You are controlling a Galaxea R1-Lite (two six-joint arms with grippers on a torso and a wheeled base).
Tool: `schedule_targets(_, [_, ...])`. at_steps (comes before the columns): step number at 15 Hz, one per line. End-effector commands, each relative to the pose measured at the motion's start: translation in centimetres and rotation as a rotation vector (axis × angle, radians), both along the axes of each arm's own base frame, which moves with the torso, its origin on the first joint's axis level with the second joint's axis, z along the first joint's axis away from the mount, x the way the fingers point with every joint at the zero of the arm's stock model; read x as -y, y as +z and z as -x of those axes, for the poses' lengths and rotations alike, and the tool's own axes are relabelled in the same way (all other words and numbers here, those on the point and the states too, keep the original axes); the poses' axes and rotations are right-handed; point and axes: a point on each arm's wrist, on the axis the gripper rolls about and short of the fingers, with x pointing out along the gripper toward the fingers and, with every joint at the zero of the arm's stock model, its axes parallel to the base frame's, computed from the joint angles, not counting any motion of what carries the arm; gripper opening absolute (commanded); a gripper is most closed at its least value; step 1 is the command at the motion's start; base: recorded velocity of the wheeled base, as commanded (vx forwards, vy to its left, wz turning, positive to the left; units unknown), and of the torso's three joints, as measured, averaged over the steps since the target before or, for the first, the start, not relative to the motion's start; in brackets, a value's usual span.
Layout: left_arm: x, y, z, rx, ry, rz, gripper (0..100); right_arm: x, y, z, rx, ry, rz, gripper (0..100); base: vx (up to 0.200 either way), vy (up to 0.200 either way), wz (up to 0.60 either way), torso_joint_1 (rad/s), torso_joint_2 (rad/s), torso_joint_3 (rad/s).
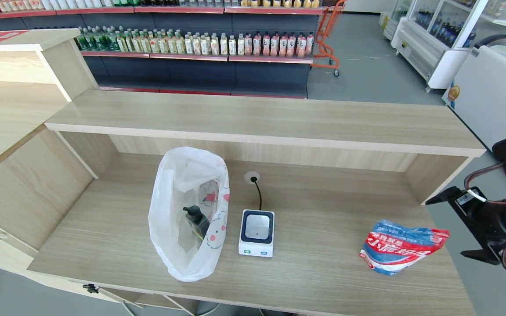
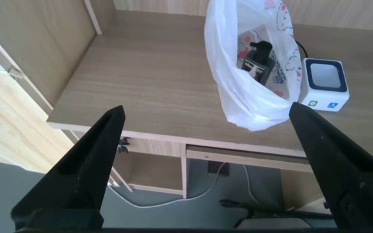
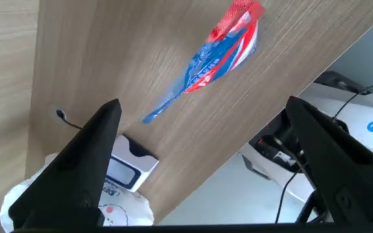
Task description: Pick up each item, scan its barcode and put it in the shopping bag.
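Shelves [image 1: 191,57]: standing behind the counter, carrying rows of bottles.
Counter [image 1: 323,267]: wooden, with a raised ledge running along its far side; everything below is sitting on its lower surface.
Bag [image 1: 169,197]: white plastic, lying left of centre with its mouth gaping open towards the far side; touching nothing but the counter and the bottle inside it.
Right gripper [image 1: 448,228]: hovering off the counter's right end, just beyond the pouch; fingers [image 3: 96,149] spreading wide and holding nothing.
Left gripper [image 2: 206,110]: hanging above the counter's near edge, on the near-left side of the bag; fingers [image 2: 96,155] spreading wide and holding nothing.
Pouch [image 1: 400,248]: red, blue and white, lying flat near the right end of the counter, well apart from the scanner and not in the bag.
Scanner [image 1: 257,232]: white box with a dark-framed window facing up, sitting just right of the bag.
Bottle [image 1: 196,223]: dark, with a pump top, resting inside the bag.
Cable [image 1: 258,193]: black, running from the scanner's far side into a round hole in the counter.
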Motion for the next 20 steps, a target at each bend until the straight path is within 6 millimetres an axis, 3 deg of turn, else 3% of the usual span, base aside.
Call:
schedule_targets(1, [0.0, 0.0, 0.0, 0.001, 0.000, 0.000, 100, 0.0, -2.5, -2.7, -0.098, -0.037, 0.022, 100, 0.000, 0.000, 0.00, 0.000, 0.00, 0.000])
schedule_targets(5, [0.0, 0.0, 0.0, 0.001, 0.000, 0.000, 100, -0.3, -4.9, -4.7, -0.168, -0.051, 0.016, 100, 0.000, 0.000, 0.00, 0.000, 0.00, 0.000])
schedule_targets(8, [0.0, 0.0, 0.0, 0.001, 0.000, 0.000, 100, -1.0, -6.6, -7.5, -0.158, -0.038, 0.014, 100, 0.000, 0.000, 0.00, 0.000, 0.00, 0.000])
schedule_targets(13, [0.0, 0.0, 0.0, 0.001, 0.000, 0.000, 100, -4.0, -9.6, -10.2, -0.150, 0.086, 0.054, 100, 0.000, 0.000, 0.00, 0.000, 0.00, 0.000])
schedule_targets(16, [0.0, 0.0, 0.0, 0.001, 0.000, 0.000, 100, -4.9, -11.6, -11.3, -0.167, 0.157, 0.097, 100, 0.000, 0.000, 0.00, 0.000, 0.00, 0.000])
schedule_targets(20, [0.0, 0.0, 0.0, 0.001, 0.000, 0.000, 100, -5.0, -12.7, -12.3, -0.153, 0.177, 0.166, 100, 0.000, 0.000, 0.00, 0.000, 0.00, 0.000])
